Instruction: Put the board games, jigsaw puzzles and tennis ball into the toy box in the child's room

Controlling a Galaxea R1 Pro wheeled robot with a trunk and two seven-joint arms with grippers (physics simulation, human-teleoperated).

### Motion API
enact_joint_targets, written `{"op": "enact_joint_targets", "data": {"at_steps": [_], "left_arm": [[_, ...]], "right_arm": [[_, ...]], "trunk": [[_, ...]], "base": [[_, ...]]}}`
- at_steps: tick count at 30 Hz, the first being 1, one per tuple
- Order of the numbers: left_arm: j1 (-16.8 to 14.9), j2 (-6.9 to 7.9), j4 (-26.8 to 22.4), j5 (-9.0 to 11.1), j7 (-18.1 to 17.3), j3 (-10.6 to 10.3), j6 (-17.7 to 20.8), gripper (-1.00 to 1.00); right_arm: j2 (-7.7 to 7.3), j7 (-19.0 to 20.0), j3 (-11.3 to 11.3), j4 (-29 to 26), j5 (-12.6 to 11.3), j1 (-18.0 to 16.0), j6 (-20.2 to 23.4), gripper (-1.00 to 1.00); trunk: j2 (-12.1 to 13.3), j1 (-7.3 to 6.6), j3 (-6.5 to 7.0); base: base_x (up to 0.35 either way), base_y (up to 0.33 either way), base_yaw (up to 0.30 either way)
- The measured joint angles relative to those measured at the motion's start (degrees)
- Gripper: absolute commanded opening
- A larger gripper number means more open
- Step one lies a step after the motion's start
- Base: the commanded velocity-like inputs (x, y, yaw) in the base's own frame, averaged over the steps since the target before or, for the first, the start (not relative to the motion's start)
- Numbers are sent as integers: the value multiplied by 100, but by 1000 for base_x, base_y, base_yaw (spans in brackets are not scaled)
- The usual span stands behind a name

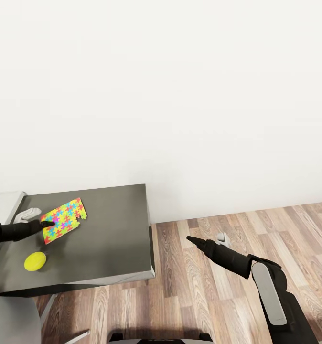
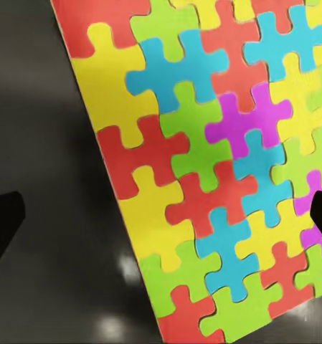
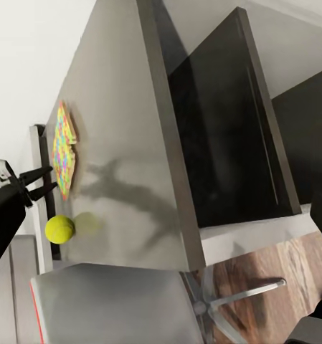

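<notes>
I have the left gripper low over the puzzle on the dark table. In the left wrist view its two fingers stand wide apart, one over bare table beside the puzzle's edge, the other over the puzzle itself, so that edge lies between them. I can't tell whether the tips touch the sheet. The ball sits on the table near the left gripper, on my side of the puzzle and apart from it; the right wrist view shows the ball just beside the left gripper's spread fingers. A pale grey box lies on the table behind the left arm, only partly in view. My right gripper hangs over the wood floor, well clear of the table; I can't tell how its fingers stand.
</notes>
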Motion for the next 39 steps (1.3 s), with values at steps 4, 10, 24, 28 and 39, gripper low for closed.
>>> {"op": "enact_joint_targets", "data": {"at_steps": [4, 10, 24, 28, 39], "left_arm": [[-2, -17, -212, 40, 74, -7, 5, 100], [-8, -42, -398, 61, 110, 0, 14, 100], [-12, -229, -435, 104, 1025, 54, 10, 100], [-18, -238, -438, 90, 1047, 237, 20, 100], [-24, -250, -464, 90, 1051, 333, -5, 100]], "right_arm": [[0, -1, 2, 0, 0, 0, -3, 100], [-1, -1, 0, 0, 1, 0, -4, 100], [-19, -3, 0, -9, -2, 0, -3, 100], [-17, -2, 0, -9, -2, 0, -3, 100], [-10, -2, 0, -9, 0, 0, -2, 100]], "trunk": [[0, 0, 0], [0, 0, 0], [0, 0, 0], [0, 0, 0], [0, 0, -50]], "base": [[0, 0, 0], [0, 0, 0], [0, 0, 0], [0, 0, 0], [0, 0, 0]]}}
